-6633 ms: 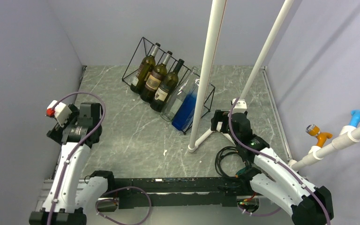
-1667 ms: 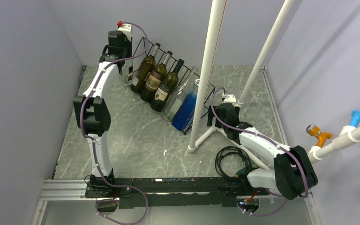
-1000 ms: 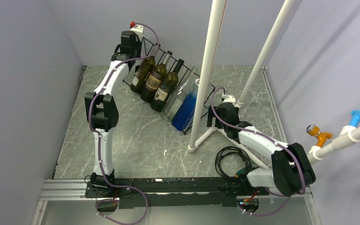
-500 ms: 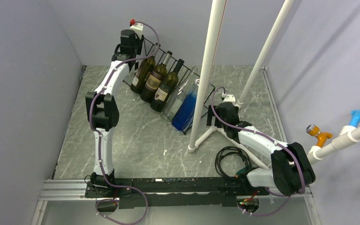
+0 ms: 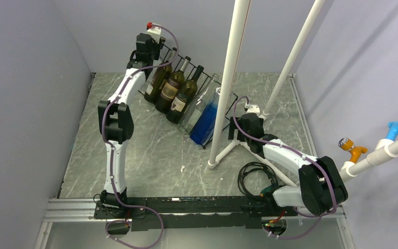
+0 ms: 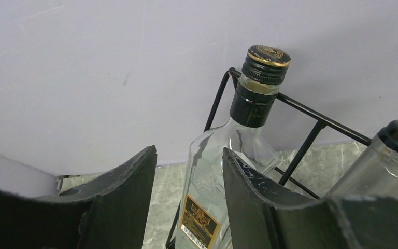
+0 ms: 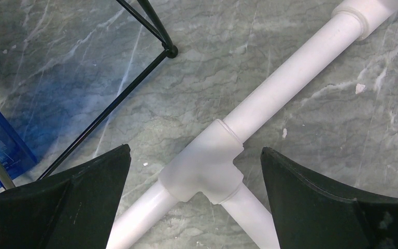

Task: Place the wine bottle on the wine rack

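Clear glass wine bottle with black cap [image 6: 223,171] leans on the black thin-wire wine rack [image 6: 300,106], at its left end. Left end effector [image 6: 189,153] is spread, the bottle beyond its fingertips, apparently ungripped. Right end effector [image 7: 194,150] hangs wide apart above the grey marbled counter [image 7: 57,62]. Placement looks complete; only withdrawal remains.

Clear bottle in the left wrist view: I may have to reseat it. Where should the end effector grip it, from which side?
Probably the bottle by its neck, below the cap: narrow, round, and free in front of the rack's top bar. Come from the camera's side; the bar runs behind it and another bottle crowds its right. The left end effector is open.
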`<state>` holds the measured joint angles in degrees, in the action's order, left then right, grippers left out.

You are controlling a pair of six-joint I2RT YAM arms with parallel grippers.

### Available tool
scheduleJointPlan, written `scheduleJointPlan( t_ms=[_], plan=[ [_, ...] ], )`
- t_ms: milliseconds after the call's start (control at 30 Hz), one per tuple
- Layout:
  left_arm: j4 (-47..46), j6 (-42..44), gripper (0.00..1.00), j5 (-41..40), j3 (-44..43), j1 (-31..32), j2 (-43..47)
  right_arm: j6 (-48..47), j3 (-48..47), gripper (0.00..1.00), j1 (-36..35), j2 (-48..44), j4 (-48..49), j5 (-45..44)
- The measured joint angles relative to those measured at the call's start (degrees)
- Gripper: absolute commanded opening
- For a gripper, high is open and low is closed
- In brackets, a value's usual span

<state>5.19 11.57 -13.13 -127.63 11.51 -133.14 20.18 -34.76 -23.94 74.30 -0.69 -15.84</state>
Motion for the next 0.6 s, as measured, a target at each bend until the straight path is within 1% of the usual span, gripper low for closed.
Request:
scheduleJointPlan(
  t_ms=[200,333,467,600],
  plan=[
    [-0.26,0.15,0.61,0.24,0.11,0.00,0.04,0.00,0.00,1.00,0.04,0.07,0.00,0.02],
    [0.15,-0.31,0.69,0.96,2.23,0.00,1.46,-0.02,-0.02,1.00,0.09,0.07,-0.04,0.00],
    [1.75,-1.33,0.74,1.95,4.70,0.00,4.85,-0.02,-0.13,1.00,0.17,-0.09,-0.31,-0.09],
    [3.30,-3.10,0.77,3.50,7.80,0.00,11.04,-0.02,-0.33,1.00,0.17,-1.90,-1.60,-0.13]
  ],
)
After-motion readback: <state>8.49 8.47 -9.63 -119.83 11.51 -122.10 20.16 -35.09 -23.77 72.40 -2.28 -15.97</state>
